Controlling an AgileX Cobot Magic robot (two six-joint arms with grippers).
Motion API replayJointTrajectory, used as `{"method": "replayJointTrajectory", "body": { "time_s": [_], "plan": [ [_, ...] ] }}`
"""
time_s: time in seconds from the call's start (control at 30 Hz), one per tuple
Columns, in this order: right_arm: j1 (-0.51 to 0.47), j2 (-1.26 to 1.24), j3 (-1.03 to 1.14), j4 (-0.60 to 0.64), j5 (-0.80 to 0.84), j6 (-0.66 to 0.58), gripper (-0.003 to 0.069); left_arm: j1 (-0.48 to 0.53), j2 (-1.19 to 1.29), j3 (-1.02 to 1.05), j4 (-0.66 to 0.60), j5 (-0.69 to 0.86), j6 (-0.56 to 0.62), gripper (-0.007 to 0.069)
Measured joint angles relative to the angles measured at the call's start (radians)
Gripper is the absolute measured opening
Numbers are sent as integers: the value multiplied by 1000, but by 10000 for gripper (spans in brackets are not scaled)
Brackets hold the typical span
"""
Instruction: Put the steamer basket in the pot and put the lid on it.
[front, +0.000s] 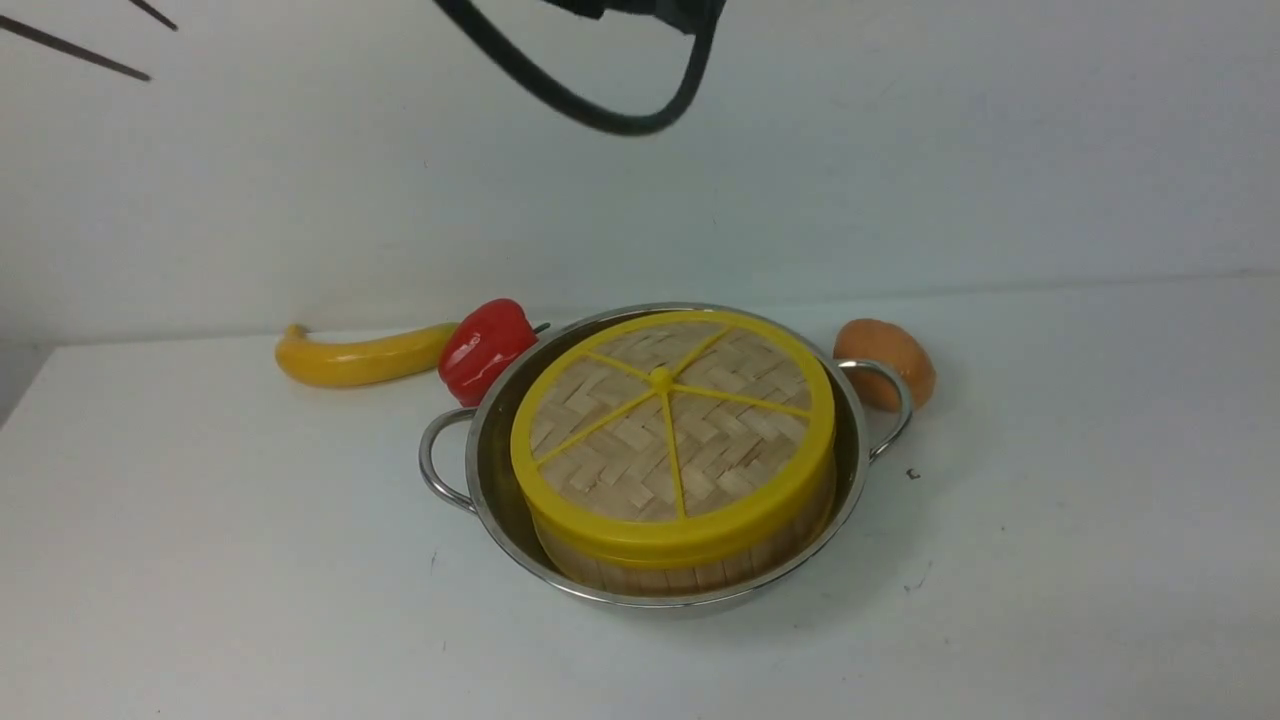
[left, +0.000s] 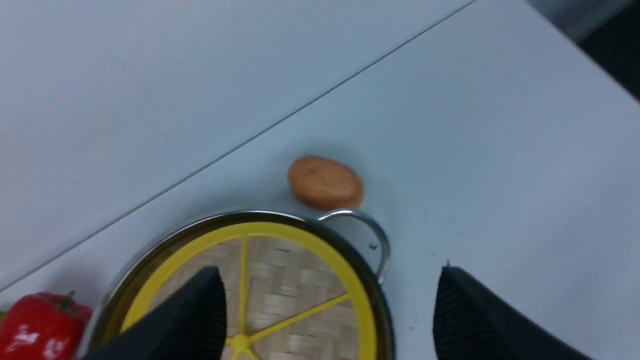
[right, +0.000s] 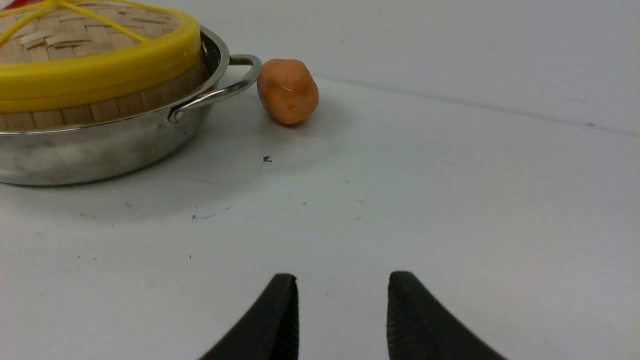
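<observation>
Apparently both steps were done: the bamboo steamer basket sat inside the steel pot at frame centre, its yellow lid on top. The left gripper hung wide open, empty; the right gripper part-open, empty. Only withdrawal seemed left.

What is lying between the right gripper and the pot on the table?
Only bare table with small dark specks lies between the right gripper and the pot; the right wrist view shows it.
</observation>
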Motion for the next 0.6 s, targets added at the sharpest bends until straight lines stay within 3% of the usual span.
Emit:
{"method": "replayJointTrajectory", "body": {
  "time_s": [0.33, 0.53, 0.6],
  "plan": [
    [0, 0, 0, 0, 0, 0, 240, 0, -13, 0, -217, 15, -3, 511],
    [0, 0, 0, 0, 0, 0, 240, 0, 1, 0, -208, 15, -3, 511],
    [0, 0, 0, 0, 0, 0, 240, 0, 3, 0, -134, 15, 7, 511]
  ]
}}
